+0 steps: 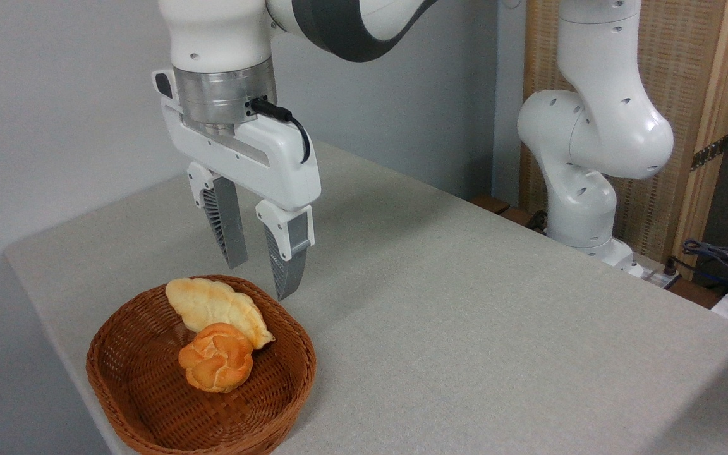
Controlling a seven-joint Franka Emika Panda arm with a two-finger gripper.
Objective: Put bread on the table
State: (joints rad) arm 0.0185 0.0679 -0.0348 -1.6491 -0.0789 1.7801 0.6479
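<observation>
Above the basket [117,385] rim I hold the gripper [261,275], fingers spread and empty, ready to descend on the bun [216,365]; desk [465,316] awaits it.

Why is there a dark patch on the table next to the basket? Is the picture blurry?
In the camera view, the dark patch is a soft shadow on the table, cast just right of the basket, below the gripper; the light is even, with no glare; the bun and the basket weave look sharp, not blurry; the wicker screen far behind is slightly softer.
</observation>
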